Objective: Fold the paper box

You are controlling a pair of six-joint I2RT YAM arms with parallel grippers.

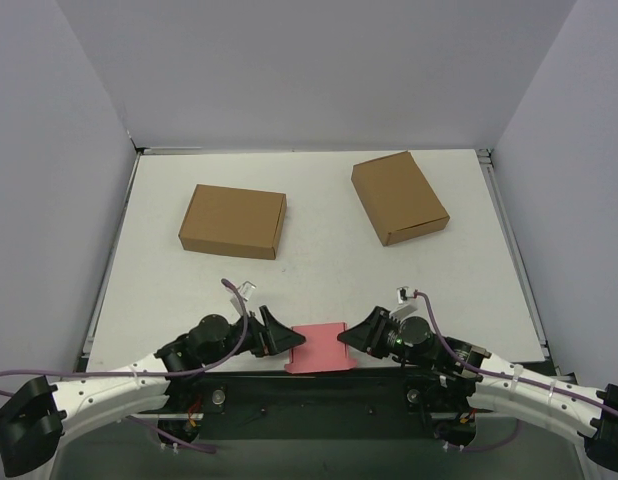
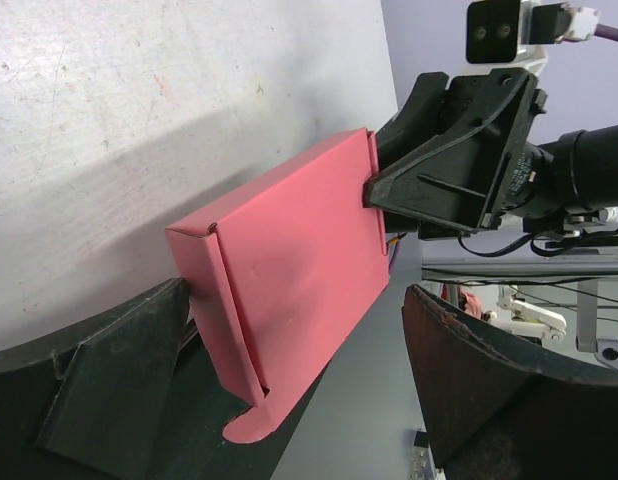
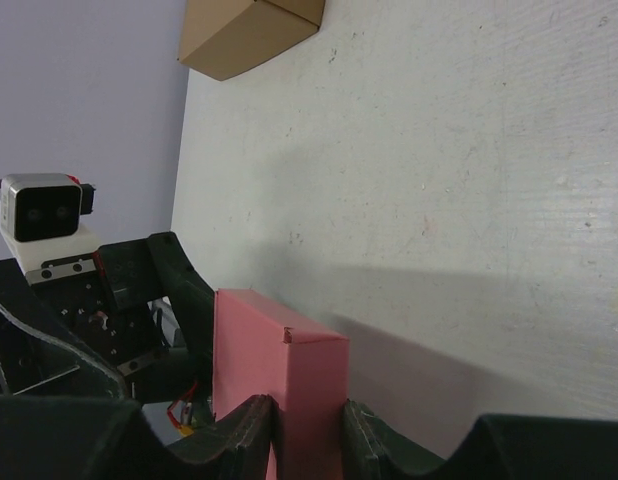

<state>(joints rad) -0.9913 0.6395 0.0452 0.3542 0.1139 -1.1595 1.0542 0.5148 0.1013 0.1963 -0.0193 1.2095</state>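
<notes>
While the right gripper (image 3: 307,425) is clenched on the right end of the small pink thin-card box (image 1: 317,346), the left gripper (image 1: 281,340) stands spread wide — its fingers lie either side of the box's left end, gripping nothing. The box is at the middle of the white table's (image 1: 319,285) near edge, a rounded tab (image 2: 251,425) sticking out loose. Toward the far edge — well apart — lie the left brown cardboard box (image 1: 233,221) and the right brown cardboard box (image 1: 399,197).

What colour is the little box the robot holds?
The paper box is pink; the left wrist view shows it best.
</notes>
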